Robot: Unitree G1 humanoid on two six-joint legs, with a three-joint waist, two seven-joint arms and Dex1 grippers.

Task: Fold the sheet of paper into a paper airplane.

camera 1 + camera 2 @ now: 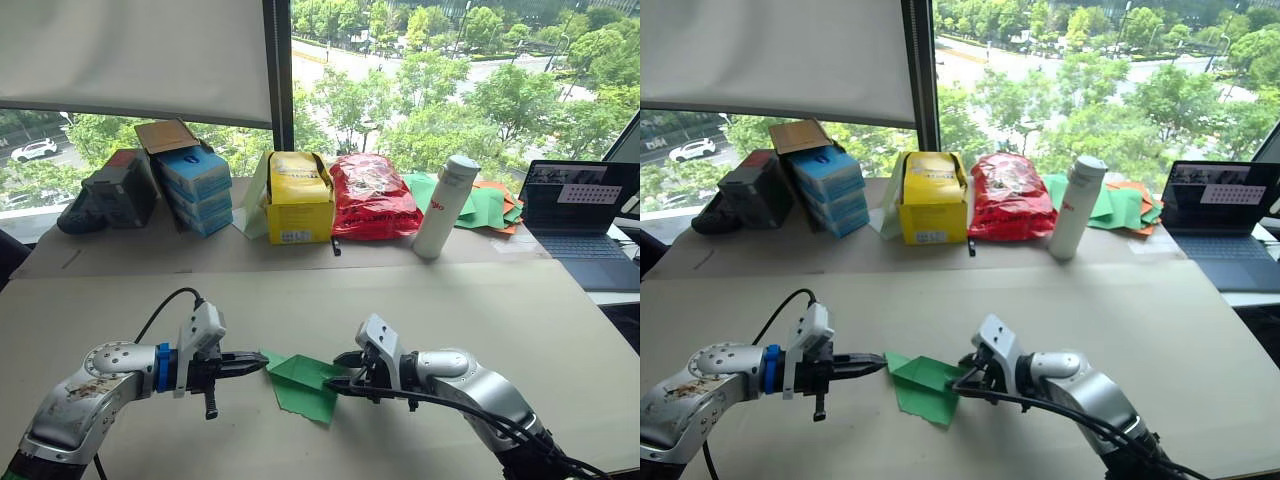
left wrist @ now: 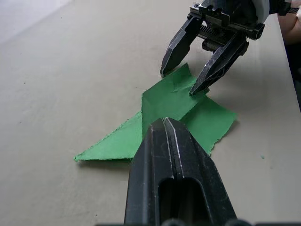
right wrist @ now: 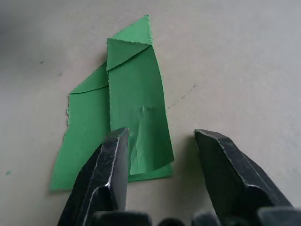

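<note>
Background: a large window overlooks green trees and a road, with a white blind [image 1: 135,55] lowered over its left portion. In front of it stands a beige worktop [image 1: 480,330]. Along the far edge of the worktop, from the robot's left to right, are a dark bag [image 1: 110,195], a stack of blue boxes [image 1: 195,188] with an open brown carton on top, a yellow box [image 1: 298,198], a red bag [image 1: 372,197], a white bottle [image 1: 445,205] standing upright, a pile of green and orange sheets [image 1: 490,205] and an open laptop [image 1: 580,215].

Task object: the sheet of paper [image 1: 305,385] lies flat on the near part of the worktop, between the two arms. It is bright green and partly folded: a long flap is turned over the base layer, a small triangular corner is folded down at one end, and one corner tapers to a point toward the left arm. Some edges appear ragged.

Left end effector [image 1: 250,366]: the two black fingers are pressed together with no gap between them. The tip is held above the worktop near the paper.

Right end effector [image 2: 190,80]: the fingers are spread to a moderate gap. Both tips meet the worktop at the opposite end of the paper, one on the folded flap and one at its edge.
</note>
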